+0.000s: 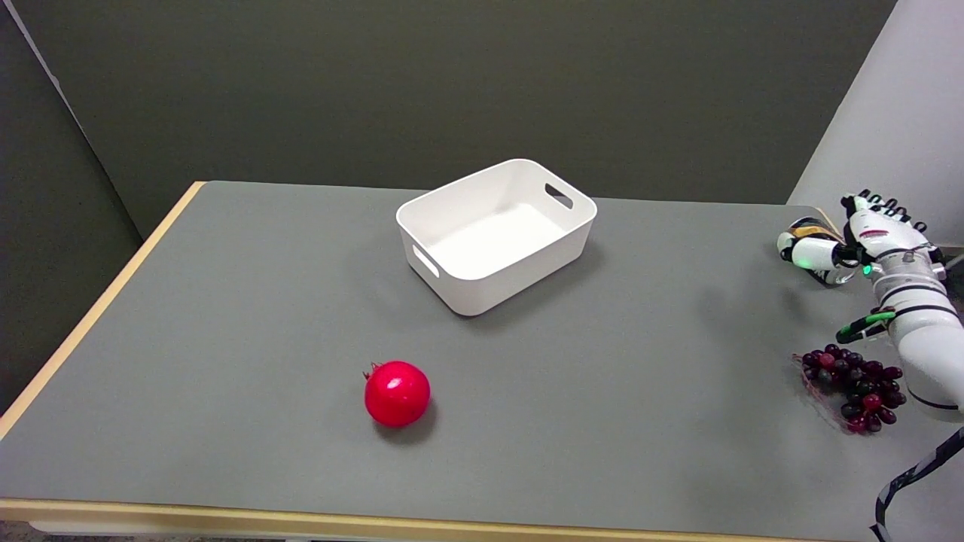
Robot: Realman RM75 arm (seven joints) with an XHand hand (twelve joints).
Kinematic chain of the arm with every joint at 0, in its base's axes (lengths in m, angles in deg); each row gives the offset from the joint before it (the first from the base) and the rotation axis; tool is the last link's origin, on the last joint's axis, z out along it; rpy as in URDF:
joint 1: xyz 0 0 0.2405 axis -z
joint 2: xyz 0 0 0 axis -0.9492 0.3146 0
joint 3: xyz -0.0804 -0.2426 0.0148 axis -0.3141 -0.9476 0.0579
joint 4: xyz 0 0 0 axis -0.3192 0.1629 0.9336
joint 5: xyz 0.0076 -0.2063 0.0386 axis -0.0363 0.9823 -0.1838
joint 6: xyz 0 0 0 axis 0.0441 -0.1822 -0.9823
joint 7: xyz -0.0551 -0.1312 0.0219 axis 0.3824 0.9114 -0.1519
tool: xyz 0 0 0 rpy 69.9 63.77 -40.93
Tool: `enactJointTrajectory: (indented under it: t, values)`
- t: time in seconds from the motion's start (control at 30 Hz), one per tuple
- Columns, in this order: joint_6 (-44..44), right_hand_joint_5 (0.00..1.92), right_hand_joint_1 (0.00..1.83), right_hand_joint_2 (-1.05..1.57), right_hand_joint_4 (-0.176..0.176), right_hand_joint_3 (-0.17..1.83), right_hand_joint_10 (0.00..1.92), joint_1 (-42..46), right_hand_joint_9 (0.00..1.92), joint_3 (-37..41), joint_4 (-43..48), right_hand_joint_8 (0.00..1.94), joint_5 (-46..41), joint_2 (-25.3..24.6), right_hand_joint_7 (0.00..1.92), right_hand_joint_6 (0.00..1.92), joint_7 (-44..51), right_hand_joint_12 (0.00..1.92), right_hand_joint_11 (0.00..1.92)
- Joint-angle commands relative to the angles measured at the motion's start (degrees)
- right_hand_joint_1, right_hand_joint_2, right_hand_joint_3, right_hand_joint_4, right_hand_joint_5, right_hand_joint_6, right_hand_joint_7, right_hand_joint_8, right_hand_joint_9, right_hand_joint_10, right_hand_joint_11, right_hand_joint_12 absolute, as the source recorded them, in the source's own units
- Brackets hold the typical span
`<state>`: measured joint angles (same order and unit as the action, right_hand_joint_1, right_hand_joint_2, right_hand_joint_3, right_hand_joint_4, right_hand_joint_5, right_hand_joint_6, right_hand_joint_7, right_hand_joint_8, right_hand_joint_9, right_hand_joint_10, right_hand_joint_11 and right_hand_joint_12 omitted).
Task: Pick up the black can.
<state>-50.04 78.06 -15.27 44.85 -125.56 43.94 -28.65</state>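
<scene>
At the table's (226, 301) far right corner, the hand (866, 241) wraps the can (817, 229), fingers closed around its side, securing it for lifting.

A flat grey table top (226, 316) with a pale wooden edge band along its left and near sides fills most of the view. Behind it stands a dark olive-grey matte wall panel (452, 83), running the width of the picture. At the left, a second dark panel (45, 196) meets it at an angle, with a thin light seam between them. At the upper right, a smooth white wall surface (896, 105) slants in. The light is soft and even, casting faint shadows on the table.
</scene>
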Motion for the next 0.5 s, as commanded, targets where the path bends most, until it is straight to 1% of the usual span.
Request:
enactJointTrajectory:
  t: [0.03, 0.1, 0.27, 0.43, 0.5]
  values:
    - [1.1, 0.04, 0.39, 0.55, -0.176, 0.88, 0.04, -4.1, 0.00, -0.3, -5.7, 0.20, -7.1, 0.7, 0.03, 0.42, 5.8, 0.59, 0.00]
    - [1.3, 0.04, 0.39, 0.56, -0.176, 0.88, 0.04, -5.7, 0.00, -1.4, -6.6, 0.20, -7.1, 0.7, 0.03, 0.42, 5.8, 0.59, 0.00]
    - [2.6, 0.05, 0.40, 0.56, -0.176, 0.88, 0.05, -13.3, 0.00, -7.9, -11.4, 0.20, -7.1, 1.3, 0.03, 0.42, 5.8, 0.60, 0.00]
    - [4.9, 0.05, 0.40, 0.56, -0.176, 0.89, 0.05, -22.8, 0.00, -15.0, -17.2, 0.20, -6.7, 0.8, 0.04, 0.42, 5.8, 0.61, 0.00]
    - [5.5, 0.05, 0.40, 0.56, -0.176, 0.89, 0.06, -24.4, 0.00, -16.9, -19.0, 0.20, -6.7, 0.5, 0.04, 0.43, 5.8, 0.61, 0.00]
